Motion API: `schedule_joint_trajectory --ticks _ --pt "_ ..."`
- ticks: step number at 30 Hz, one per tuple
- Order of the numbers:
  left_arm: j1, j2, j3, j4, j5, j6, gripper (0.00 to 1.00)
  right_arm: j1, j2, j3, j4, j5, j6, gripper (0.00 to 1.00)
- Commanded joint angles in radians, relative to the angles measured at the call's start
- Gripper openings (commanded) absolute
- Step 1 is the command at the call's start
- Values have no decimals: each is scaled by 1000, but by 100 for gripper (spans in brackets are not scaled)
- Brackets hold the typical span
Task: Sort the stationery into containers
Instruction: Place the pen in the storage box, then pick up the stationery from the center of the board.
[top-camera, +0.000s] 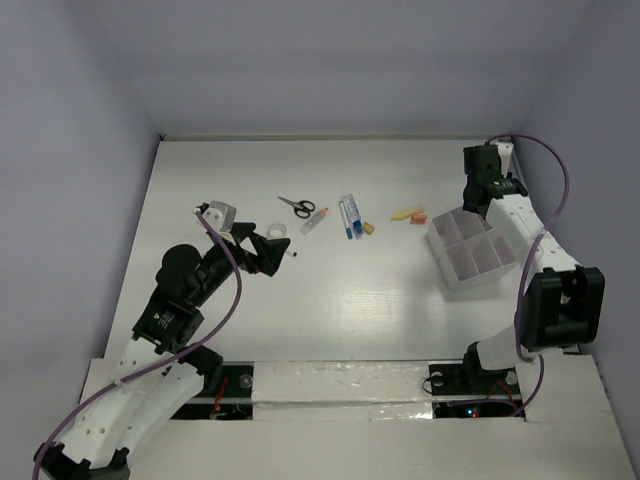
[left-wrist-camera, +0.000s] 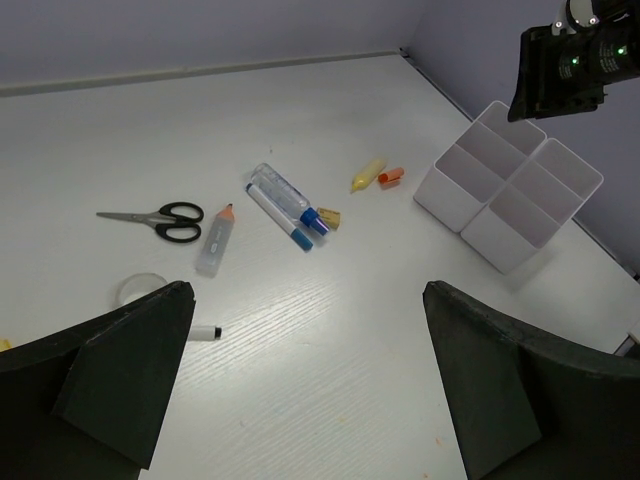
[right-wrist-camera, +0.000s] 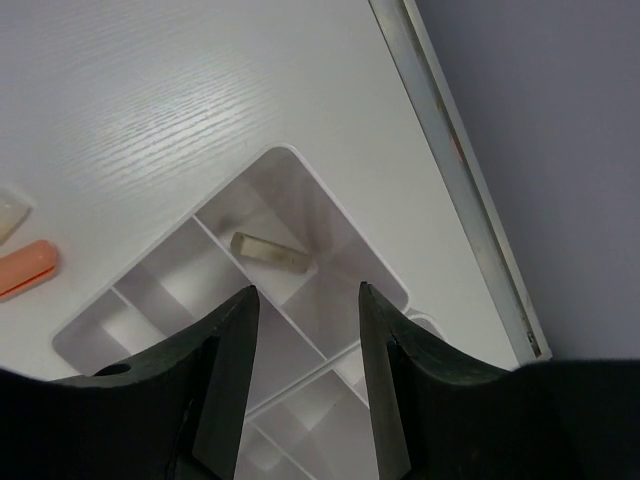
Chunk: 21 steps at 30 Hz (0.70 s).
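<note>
The containers (top-camera: 470, 252) stand at the right as a block of white joined boxes. My right gripper (top-camera: 476, 207) hovers over their far end, open, with nothing between its fingers (right-wrist-camera: 307, 290). Below it, a pale yellowish piece (right-wrist-camera: 270, 252) lies in one compartment (right-wrist-camera: 345, 300). Loose stationery lies mid-table: black-handled scissors (top-camera: 296, 206), an orange-capped tube (top-camera: 314, 220), blue-and-white pens (top-camera: 350, 215), and yellow (top-camera: 403, 213) and orange (top-camera: 420, 217) pieces. A white pen with a black tip (left-wrist-camera: 203, 333) lies by my left gripper (left-wrist-camera: 308, 300), which is wide open above bare table.
A small clear ring (left-wrist-camera: 143, 288) lies beside the left finger. A tiny tan piece (top-camera: 369, 228) sits by the pens' tips. Walls close in the table at the back and both sides; the right table edge (right-wrist-camera: 470, 200) runs just past the containers.
</note>
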Motion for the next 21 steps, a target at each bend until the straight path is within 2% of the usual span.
schedule_joint_trajectory --ticks 1,4,5,8,10,15,19,21 --pt "-5 2 46 32 -2 9 99 -5 -80 55 32 -69 -9 49" --pt "-5 4 47 32 0 8 99 4 -131 -6 162 -381 -12 46" --pt "-5 4 47 34 2 9 99 23 -136 -22 199 -539 -6 46" --pt "-5 1 47 28 -8 11 99 91 -79 -28 276 -675 -14 45" --pt "-5 -1 47 29 -9 9 99 135 0 -8 282 -666 -34 39" --pt "-5 2 50 28 -6 11 99 259 143 50 300 -698 -97 37" --pt "-5 4 50 29 -6 12 99 277 235 79 296 -767 -138 52" --pt "-5 4 50 29 -5 11 99 287 281 88 285 -805 -152 53"
